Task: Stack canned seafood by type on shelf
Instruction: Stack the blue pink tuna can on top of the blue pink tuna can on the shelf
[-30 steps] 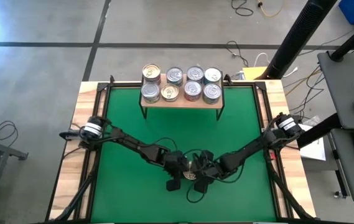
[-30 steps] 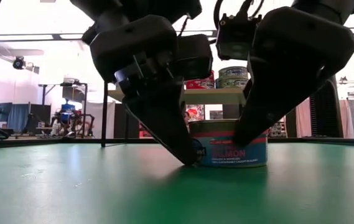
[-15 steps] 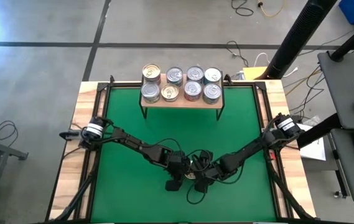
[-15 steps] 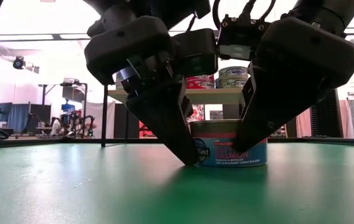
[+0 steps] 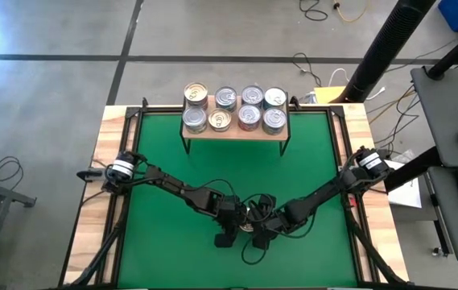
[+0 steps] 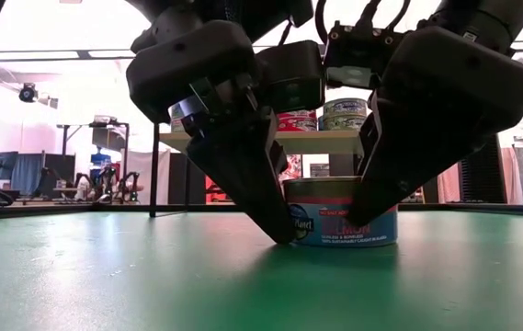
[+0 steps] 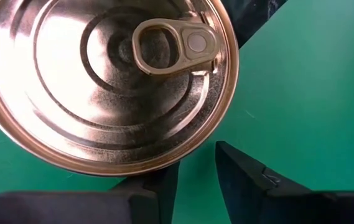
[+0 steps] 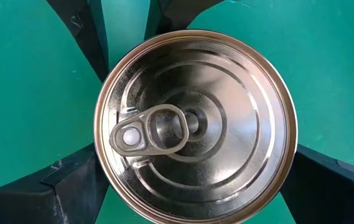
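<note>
On the green mat (image 5: 172,169), near its front edge and about in the middle, one can (image 6: 342,213) stands upright with its gold top and ring pull facing up; its side carries a blue and red label. Both arms reach in to this same can from their own sides. The right gripper (image 5: 261,227) is set over the can with one finger (image 8: 71,186) on each side of it. The fingers are spread very wide and lie against the wall of the can, so this claw is grasping the can, which rests on the mat. The left gripper (image 7: 195,163) is just beside the can, on its left. Its two fingers (image 7: 251,183) are only a little apart, with bare mat showing in the narrow gap between them. The tip of one finger is at the rim of the can, but the can is not between the fingers, so this claw is released and grasps nothing. In the low view both grippers lean in toward the can from above, one on each side. Well apart from them, at the back edge of the mat, the wooden shelf (image 5: 235,132) stands on black legs. On it are eight more cans (image 5: 249,118) in two rows of four, close together.
</note>
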### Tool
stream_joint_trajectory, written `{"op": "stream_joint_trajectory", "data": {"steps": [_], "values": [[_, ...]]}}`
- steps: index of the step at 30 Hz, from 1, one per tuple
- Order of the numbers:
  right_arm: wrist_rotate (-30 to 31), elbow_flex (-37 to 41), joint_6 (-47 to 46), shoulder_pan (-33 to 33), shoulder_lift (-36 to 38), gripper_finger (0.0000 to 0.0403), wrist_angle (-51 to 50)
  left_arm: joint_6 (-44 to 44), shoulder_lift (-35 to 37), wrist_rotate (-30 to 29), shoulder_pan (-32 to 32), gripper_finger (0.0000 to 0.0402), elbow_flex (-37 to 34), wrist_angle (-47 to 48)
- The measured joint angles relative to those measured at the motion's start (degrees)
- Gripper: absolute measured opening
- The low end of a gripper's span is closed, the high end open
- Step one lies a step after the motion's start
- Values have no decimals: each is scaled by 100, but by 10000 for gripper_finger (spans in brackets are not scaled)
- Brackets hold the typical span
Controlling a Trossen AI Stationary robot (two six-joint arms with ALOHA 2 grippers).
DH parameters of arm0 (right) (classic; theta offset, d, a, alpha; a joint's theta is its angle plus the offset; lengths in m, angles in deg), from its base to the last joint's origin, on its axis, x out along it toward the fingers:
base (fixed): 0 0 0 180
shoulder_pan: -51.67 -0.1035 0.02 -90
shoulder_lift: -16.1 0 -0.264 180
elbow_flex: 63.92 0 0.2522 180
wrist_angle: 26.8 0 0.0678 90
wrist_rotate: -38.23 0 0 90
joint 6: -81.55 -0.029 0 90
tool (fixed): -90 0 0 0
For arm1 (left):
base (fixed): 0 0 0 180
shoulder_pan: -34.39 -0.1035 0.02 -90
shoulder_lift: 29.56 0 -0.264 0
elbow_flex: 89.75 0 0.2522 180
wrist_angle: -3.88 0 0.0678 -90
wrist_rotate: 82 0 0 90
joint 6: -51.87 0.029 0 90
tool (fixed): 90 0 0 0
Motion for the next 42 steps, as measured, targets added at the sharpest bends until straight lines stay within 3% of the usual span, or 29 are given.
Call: {"op": "stream_joint_trajectory", "data": {"steps": [16,31,36,42], "values": [[384,96,718,26,-17,400,253,541,-9,-262,-1,98,-42,-27],[318,94,-90,37,87,374,122,333,82,-334,-25,98,33,89],[185,-201,-272,97,487,370,-587,178,882,-662,-23,98,-163,472],[65,-975,362,495,680,370,-1428,331,2477,-1355,-113,90,-1067,500]]}}
